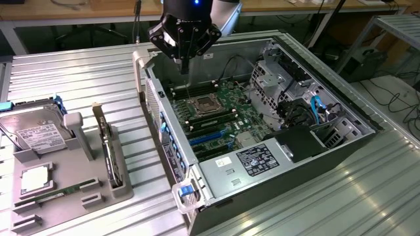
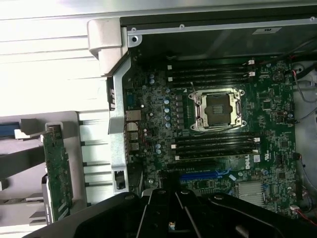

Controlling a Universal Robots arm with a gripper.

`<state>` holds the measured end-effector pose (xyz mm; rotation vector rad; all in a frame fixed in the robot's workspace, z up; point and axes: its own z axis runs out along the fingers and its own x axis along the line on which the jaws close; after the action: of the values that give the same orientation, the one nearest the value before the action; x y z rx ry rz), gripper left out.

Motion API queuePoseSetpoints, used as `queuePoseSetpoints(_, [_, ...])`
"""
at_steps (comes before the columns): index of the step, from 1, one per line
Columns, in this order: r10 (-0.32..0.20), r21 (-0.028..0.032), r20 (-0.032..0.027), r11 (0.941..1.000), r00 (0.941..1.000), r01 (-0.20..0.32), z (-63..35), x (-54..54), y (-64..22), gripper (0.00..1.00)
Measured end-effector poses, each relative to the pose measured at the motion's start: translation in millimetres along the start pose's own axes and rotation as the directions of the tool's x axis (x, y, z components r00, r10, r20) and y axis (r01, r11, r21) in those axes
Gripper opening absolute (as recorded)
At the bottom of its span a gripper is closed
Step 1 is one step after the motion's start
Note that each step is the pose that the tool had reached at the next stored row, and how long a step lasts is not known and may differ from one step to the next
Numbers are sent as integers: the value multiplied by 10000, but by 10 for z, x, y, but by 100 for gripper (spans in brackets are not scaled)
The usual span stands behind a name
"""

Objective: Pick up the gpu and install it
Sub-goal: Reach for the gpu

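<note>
- Holds nothing in the closed end effector [image 1: 184, 69]; hovers above the motherboard [image 1: 233, 110] inside the open computer case [image 1: 282, 187], near the CPU socket [image 1: 202, 103].
- Finds the gpu [image 1: 105, 142] standing on edge in a slot of the grey holder [image 1: 92, 172] on the table [image 1: 78, 73]; well apart from the end effector, to the exterior view's left of the case.
- Shares that holder with a hard drive [image 1: 36, 132] and a RAM stick [image 1: 59, 193].

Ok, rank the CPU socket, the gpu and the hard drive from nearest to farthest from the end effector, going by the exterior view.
1. CPU socket, inside the open case, close to the end effector.
2. gpu, standing on edge in the grey holder, toward the exterior view's left.
3. hard drive, at the holder's far left end.
</note>
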<state>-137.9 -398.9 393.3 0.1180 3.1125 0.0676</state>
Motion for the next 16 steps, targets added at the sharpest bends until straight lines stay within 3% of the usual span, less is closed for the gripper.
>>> queuePoseSetpoints(16, [0,-1,0,10000,10000,0,-1,55,-4,11])
